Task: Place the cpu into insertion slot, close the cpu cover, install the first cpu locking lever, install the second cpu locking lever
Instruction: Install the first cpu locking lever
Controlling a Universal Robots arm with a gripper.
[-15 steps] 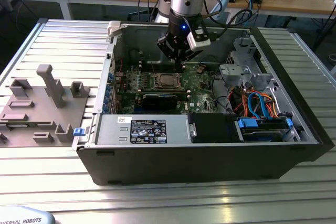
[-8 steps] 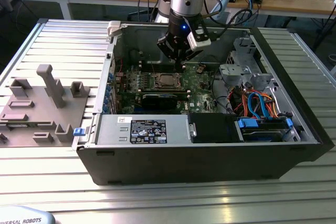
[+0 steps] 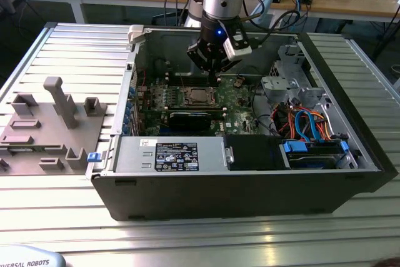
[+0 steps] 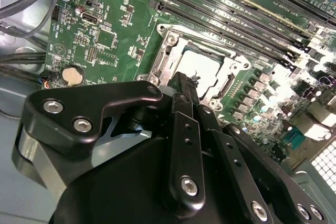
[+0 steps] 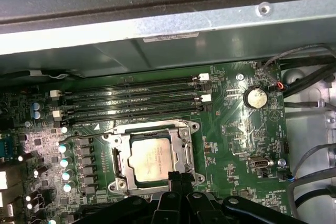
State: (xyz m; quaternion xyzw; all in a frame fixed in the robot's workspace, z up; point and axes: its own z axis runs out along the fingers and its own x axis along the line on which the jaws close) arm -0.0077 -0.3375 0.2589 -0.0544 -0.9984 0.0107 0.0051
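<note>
In the exterior view, the open computer case (image 3: 250, 179) sits on the ribbed worktop (image 3: 187, 236), the tool (image 3: 215, 67) hanging just above the cpu (image 3: 199, 97). In both wrist views the tool's fingers (image 4: 185, 108) are pinched narrow, empty, at the cpu cover (image 5: 152, 129) edge; the silvery square cpu lies flat in the insertion slot (image 5: 118, 184).
</note>
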